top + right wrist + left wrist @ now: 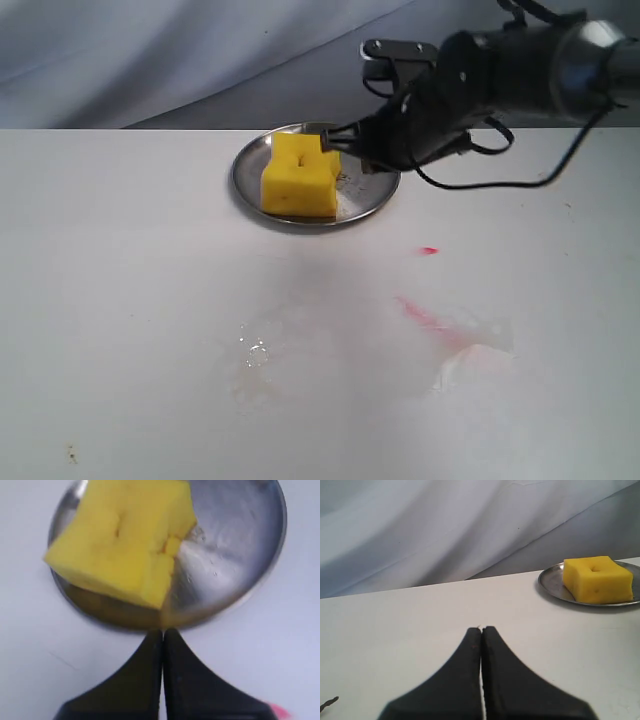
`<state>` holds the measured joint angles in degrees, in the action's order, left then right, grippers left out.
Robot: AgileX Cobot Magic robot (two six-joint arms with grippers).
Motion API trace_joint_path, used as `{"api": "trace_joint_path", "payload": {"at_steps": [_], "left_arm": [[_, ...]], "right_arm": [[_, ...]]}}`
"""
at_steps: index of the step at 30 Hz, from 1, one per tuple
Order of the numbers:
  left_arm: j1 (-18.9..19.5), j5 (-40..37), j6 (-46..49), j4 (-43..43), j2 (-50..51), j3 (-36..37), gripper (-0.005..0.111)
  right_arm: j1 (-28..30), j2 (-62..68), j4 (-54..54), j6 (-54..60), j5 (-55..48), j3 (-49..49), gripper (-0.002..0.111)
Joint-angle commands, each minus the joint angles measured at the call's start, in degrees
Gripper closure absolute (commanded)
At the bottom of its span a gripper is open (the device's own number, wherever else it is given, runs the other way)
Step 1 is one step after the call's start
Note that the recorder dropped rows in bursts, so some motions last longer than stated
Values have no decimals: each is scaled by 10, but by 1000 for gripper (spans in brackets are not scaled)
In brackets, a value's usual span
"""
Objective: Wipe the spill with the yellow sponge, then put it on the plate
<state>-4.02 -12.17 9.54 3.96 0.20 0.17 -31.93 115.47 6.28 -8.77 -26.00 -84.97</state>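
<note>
You're nearly done: yellow sponge point(298, 178) rests on the plate point(368, 197). The spill point(257, 351), at the plate's 6 o'clock, looks like faint film. Left gripper point(481, 629) and right gripper point(162, 632) are closed and empty.

plate point(240, 545) edge cropped, yellow sponge point(125, 540) partly cropped

White tbl point(120, 300) — plate point(362, 202), pink smear point(428, 318), wet patch point(257, 352)

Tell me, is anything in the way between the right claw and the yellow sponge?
No, nothing visible. The right gripper is shut and close to the yellow sponge, with only bare plate showing between them. The sponge already sits on the plate.
</note>
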Motion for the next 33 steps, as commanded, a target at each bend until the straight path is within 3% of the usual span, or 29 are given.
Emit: {"api": "trace_joint_path", "payload": {"at_steps": [1, 8, 19, 33], "left_arm": [[1, 4, -4, 0, -2, -2, 107], [1, 4, -4, 0, -2, -2, 107], [1, 4, -4, 0, -2, -2, 107], [1, 4, -4, 0, -2, -2, 107]], "right_arm": [[-1, -93, 4, 21, 103, 170, 108], [-1, -251, 33, 21, 193, 382, 108], [1, -444, 36, 23, 234, 533, 108], [135, -703, 32, 28, 359, 763, 108]]}}
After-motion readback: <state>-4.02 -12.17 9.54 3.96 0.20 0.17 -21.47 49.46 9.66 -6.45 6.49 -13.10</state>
